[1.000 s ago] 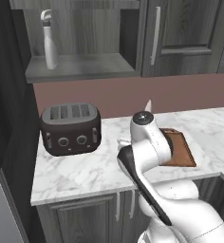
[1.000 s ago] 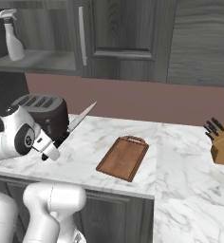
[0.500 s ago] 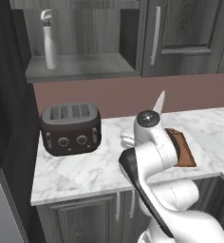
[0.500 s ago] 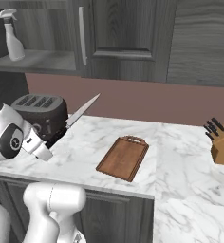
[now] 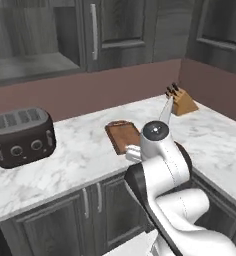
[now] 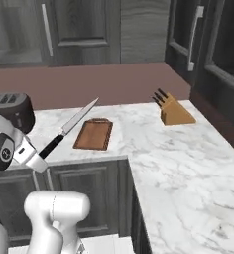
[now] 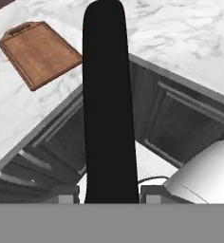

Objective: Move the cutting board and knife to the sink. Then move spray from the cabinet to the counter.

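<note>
The gripper (image 6: pixel 41 158) holds the knife (image 6: pixel 72 128) tight by its black handle, up in the air beside the cutting board (image 6: pixel 93 134). The board lies on the counter (image 6: pixel 188 154). The long blade sticks out, so a quick swing could bump the toaster (image 6: pixel 12 110) or slip loose.

In the left base view the arm hides the near end of the cutting board (image 5: pixel 122 136) and the knife (image 5: pixel 165 111) handle, while the toaster (image 6: pixel 12 110) beside the board is cut by the right base view's edge.
</note>
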Robot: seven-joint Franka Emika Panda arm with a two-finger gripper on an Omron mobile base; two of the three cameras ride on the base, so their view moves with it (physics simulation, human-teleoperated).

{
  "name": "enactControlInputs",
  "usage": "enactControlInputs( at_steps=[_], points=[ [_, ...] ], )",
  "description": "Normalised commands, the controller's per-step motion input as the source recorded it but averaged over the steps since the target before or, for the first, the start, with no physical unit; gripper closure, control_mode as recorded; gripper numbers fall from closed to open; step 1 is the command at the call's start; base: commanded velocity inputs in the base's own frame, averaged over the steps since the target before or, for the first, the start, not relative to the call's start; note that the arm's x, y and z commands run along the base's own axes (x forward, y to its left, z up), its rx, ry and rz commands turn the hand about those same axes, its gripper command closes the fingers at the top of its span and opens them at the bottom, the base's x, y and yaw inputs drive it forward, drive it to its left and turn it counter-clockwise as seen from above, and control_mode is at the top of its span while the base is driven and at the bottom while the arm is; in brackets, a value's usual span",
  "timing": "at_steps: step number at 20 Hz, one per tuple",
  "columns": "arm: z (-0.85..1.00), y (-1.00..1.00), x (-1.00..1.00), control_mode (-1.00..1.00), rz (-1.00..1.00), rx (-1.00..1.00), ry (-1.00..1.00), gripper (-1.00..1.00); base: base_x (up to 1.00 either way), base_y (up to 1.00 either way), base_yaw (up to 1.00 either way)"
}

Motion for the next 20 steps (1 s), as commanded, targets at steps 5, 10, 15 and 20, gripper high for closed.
enactControlInputs(
  at_steps=[5,10,15,20],
  points=[
    [0.0,0.0,0.0,1.0,0.0,0.0,0.0,1.0,-0.18,0.19,-0.89],
    [0.0,0.0,0.0,1.0,0.0,0.0,0.0,1.0,-0.05,0.07,-0.96],
    [0.0,0.0,0.0,1.0,0.0,0.0,0.0,1.0,-0.2,0.0,-0.96],
    [0.0,0.0,0.0,1.0,0.0,0.0,0.0,1.0,-0.09,-0.42,-0.76]
  ],
)
